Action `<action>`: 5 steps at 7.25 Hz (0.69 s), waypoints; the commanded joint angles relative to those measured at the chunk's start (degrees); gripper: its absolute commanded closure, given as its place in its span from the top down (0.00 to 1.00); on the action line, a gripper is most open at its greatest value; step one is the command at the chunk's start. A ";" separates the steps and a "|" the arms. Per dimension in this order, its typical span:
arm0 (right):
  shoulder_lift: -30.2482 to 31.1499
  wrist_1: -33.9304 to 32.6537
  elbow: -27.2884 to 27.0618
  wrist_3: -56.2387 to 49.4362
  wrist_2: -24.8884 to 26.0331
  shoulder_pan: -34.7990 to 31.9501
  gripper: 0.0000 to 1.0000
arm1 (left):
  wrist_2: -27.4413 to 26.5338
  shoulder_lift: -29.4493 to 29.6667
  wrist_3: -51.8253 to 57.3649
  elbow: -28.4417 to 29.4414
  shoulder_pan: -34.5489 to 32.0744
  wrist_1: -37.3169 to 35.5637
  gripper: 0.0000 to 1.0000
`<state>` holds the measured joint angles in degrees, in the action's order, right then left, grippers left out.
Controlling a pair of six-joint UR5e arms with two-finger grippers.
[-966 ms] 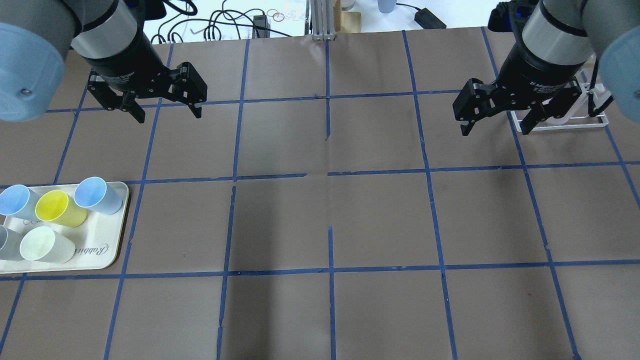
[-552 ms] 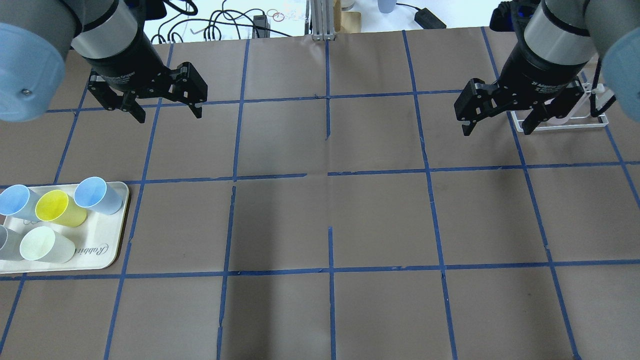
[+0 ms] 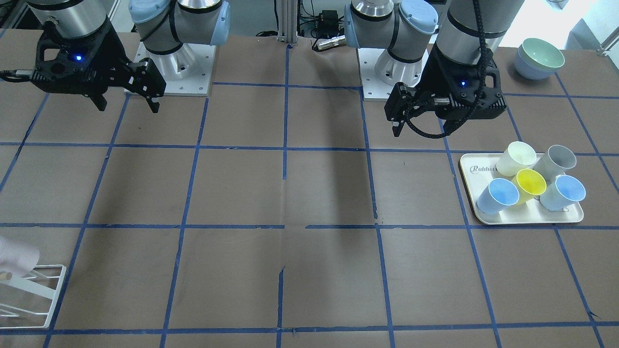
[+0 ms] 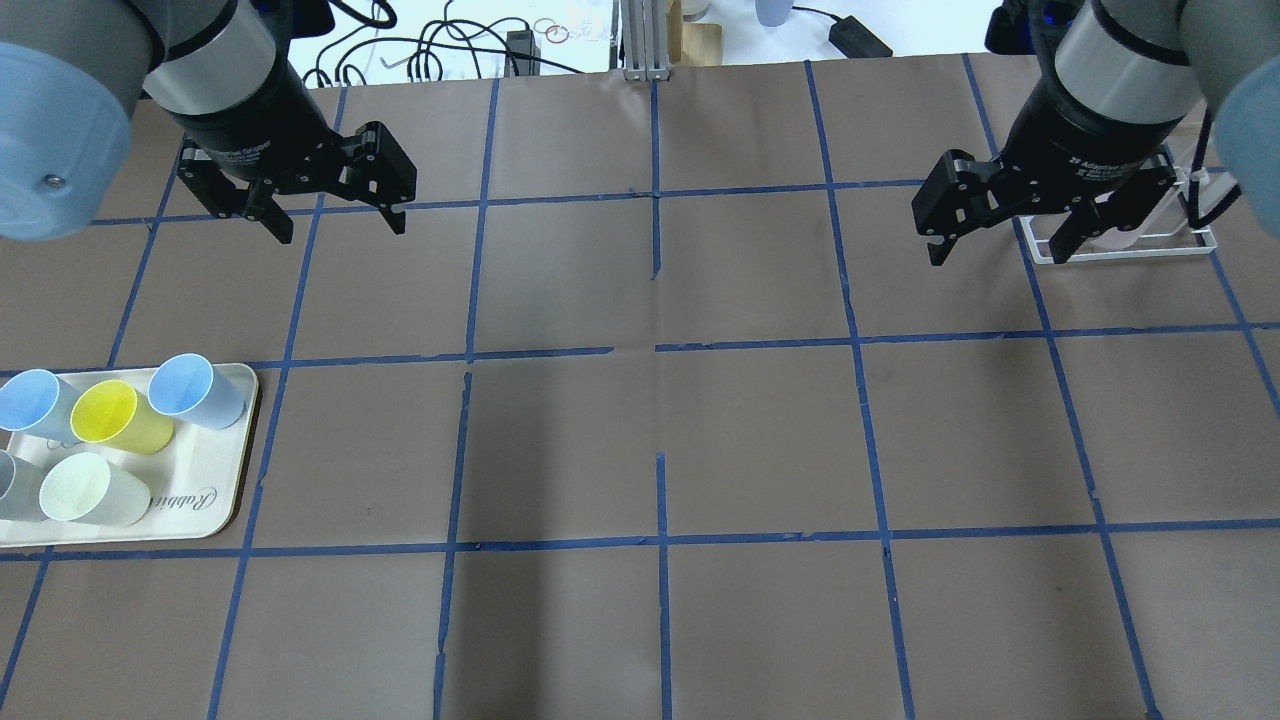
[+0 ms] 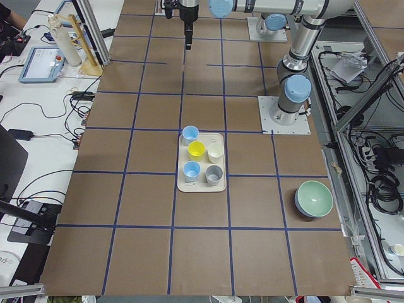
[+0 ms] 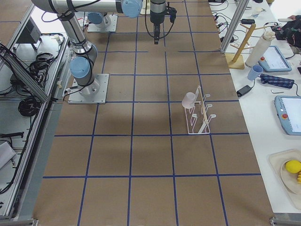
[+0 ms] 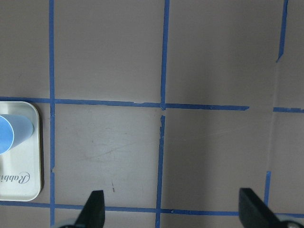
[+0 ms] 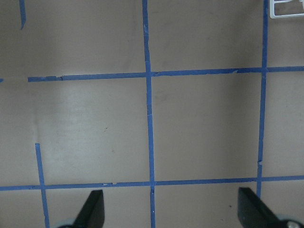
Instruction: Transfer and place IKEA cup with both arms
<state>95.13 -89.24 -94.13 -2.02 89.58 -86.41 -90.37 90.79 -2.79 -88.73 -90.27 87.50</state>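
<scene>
The pale pink IKEA cup (image 6: 189, 100) hangs tilted on a white wire rack (image 6: 200, 115) at the table's right end. It also shows at the bottom left of the front view (image 3: 15, 255). My right gripper (image 4: 997, 255) hovers open and empty just left of the rack (image 4: 1190, 245), above the table; its wrist view (image 8: 171, 209) shows the taped table and a corner of the rack below. My left gripper (image 4: 340, 228) hovers open and empty at the far left, beyond the cup tray; it also shows in its wrist view (image 7: 173, 211).
A cream tray (image 4: 215, 500) at the left edge holds two light blue cups, a yellow cup (image 4: 118, 415), a cream cup and a grey one, all standing upright. Stacked bowls (image 3: 539, 58) sit near the left arm's base. Blue tape lines grid the brown table.
My right gripper has stayed almost still beside the rack. The left gripper has barely moved. Both stay open.
</scene>
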 commanded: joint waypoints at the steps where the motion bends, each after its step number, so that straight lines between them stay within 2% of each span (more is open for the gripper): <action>1: 0.05 -0.41 0.00 -0.70 0.07 0.10 1.00 | 0.63 0.87 0.68 1.01 0.10 -0.05 1.00; 5: 0.23 -0.06 -0.35 -0.71 0.41 0.01 1.00 | 0.81 1.05 0.50 1.19 0.10 -0.14 1.00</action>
<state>95.33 -89.54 -94.34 -2.81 89.53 -86.39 -89.45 91.85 -2.28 -87.50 -90.18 87.35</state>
